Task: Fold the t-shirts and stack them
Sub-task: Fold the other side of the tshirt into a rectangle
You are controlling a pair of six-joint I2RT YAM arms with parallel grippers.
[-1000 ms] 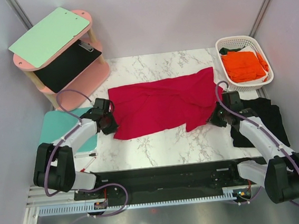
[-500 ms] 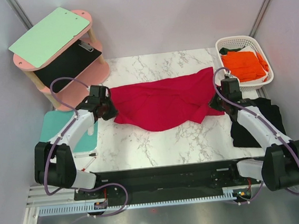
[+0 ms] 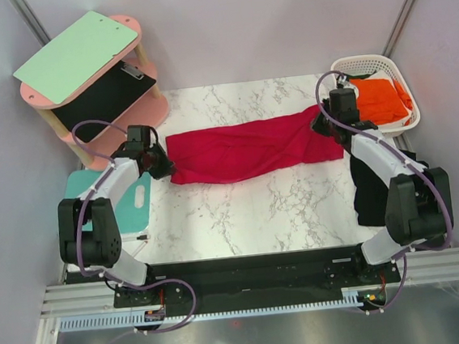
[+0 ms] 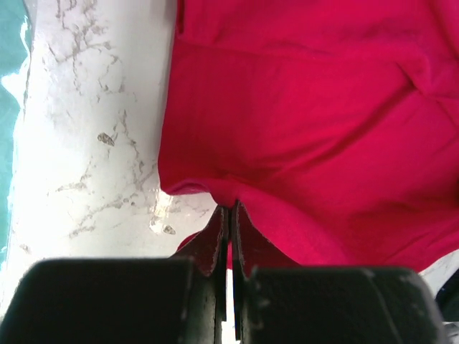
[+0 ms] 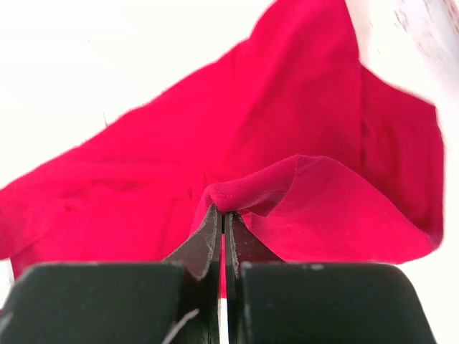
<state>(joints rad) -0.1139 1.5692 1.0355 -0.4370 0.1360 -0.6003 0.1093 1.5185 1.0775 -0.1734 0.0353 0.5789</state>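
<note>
Crosswise on the marble table (image 3: pixel 250 215), holds the red shirt (image 3: pixel 244 150) stretched in a long, rumpled band, left gripper (image 3: pixel 166 168) clenched on its left edge, right gripper (image 3: pixel 319 126) clenched on a hem fold beside the basket (image 3: pixel 365 59).

No text, label, brand, number or sign can be read in any view.

Marble table (image 3: pixel 241 211): red t-shirt (image 3: pixel 244 150) across middle; black t-shirt (image 3: pixel 368 199) right of it; basket (image 3: pixel 365 60) behind-right; teal mat (image 3: pixel 128 218) left.
</note>
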